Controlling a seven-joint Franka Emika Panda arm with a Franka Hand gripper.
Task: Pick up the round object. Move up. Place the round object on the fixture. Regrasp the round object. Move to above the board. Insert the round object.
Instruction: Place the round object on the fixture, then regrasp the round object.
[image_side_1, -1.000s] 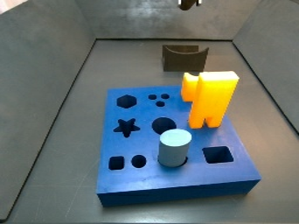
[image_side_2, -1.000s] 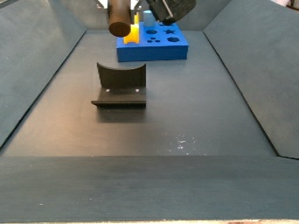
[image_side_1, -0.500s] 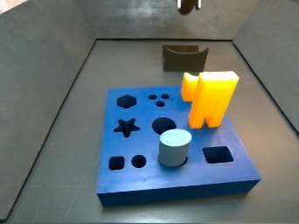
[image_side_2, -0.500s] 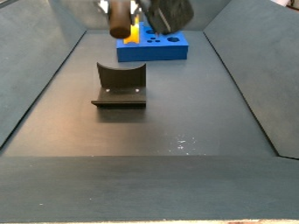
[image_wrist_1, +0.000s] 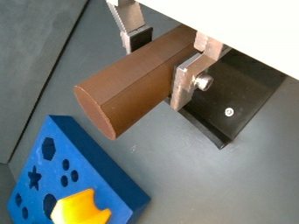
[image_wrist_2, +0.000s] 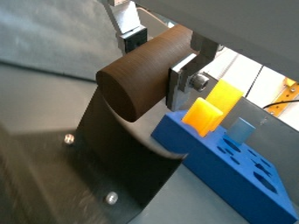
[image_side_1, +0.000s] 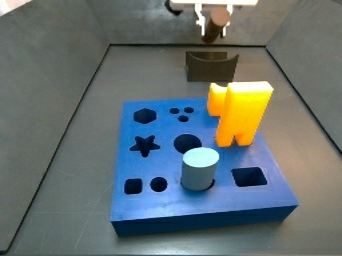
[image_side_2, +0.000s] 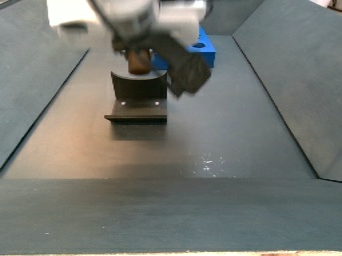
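The gripper (image_wrist_1: 162, 54) is hanging just above the fixture (image_side_2: 135, 96), fingers (image_wrist_1: 187, 74) pinching the round object (image_wrist_1: 131, 80) lying level. Wrist views are showing the grasp; a side view is blurring it. The board (image_side_1: 198, 168) is sitting on dark grey floor, grey walls around.

Lighting even and diffuse from overhead, soft shadows only. Both wrist views are sharp up close: the hand (image_wrist_1: 160, 54) and the round object (image_wrist_1: 131, 84) read crisp, with mild glare on the silver fingers (image_wrist_1: 187, 74). In a side view the hand (image_side_2: 140, 45) is heavily motion-blurred (arm smeared too). The board (image_side_1: 201, 166) is sharp and saturated; white blown-out strip at a wrist view's edge.
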